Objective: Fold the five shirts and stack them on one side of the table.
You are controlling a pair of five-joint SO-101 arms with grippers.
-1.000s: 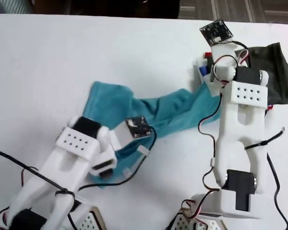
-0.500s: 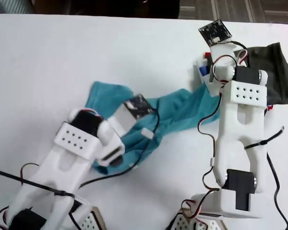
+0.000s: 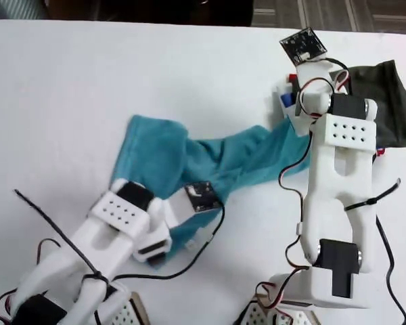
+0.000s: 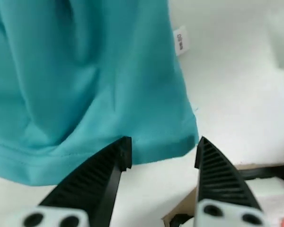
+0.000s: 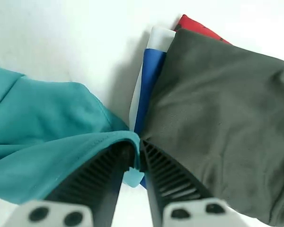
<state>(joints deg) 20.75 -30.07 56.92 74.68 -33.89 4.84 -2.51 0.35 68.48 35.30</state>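
White table [image 3: 74, 81] w/ teal shirt [image 3: 223, 159], prob. floor [image 3: 311, 12] behind

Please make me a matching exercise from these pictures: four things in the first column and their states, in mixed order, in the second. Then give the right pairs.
1. teal fabric shirt
2. dark grey folded shirt
3. left gripper
4. right gripper

a. shut on the teal shirt's edge
b. open
c. on top of the pile
d. lying unfolded

Pairs: 1-d, 2-c, 3-b, 4-a

An edge of the teal fabric shirt [image 5: 42, 137] is pinched by the black-fingered right gripper [image 5: 136, 152], just beside a folded dark grey shirt [image 5: 217, 109] laid over blue [image 5: 149, 80], white [image 5: 161, 35] and red [image 5: 194, 24] layers.
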